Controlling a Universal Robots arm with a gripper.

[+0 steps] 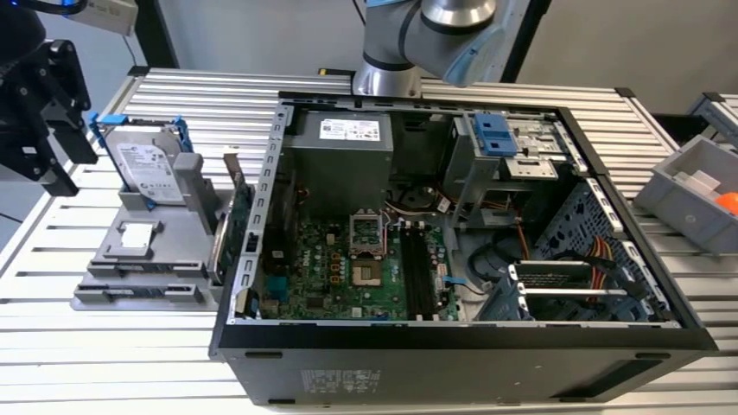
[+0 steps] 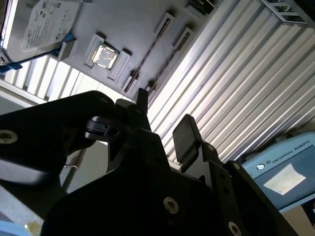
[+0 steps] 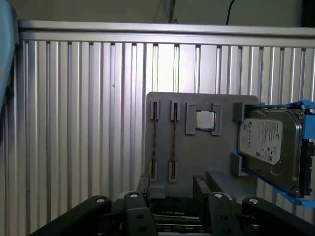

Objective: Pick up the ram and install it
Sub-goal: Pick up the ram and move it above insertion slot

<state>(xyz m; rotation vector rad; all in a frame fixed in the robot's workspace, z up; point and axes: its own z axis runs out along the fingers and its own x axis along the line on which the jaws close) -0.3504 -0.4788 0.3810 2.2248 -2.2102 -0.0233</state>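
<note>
i am hovering my released, empty pincer (image 3: 172,189) over the ram (image 3: 173,142) in its holder (image 3: 197,157), probably needing a square descent onto its edge.

Printed white labels stand on the hard drive (image 1: 150,164), at the exterior view's left, and the power supply (image 1: 349,130), upper centre; their print is too small to read. A maker's name marks the blue pendant (image 2: 283,172).

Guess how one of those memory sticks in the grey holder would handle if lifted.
The memory stick looks thin and narrow, so probably light. A flat board, likely stiff yet fragile. Held on edge in the holder, it probably won't tip.
</note>
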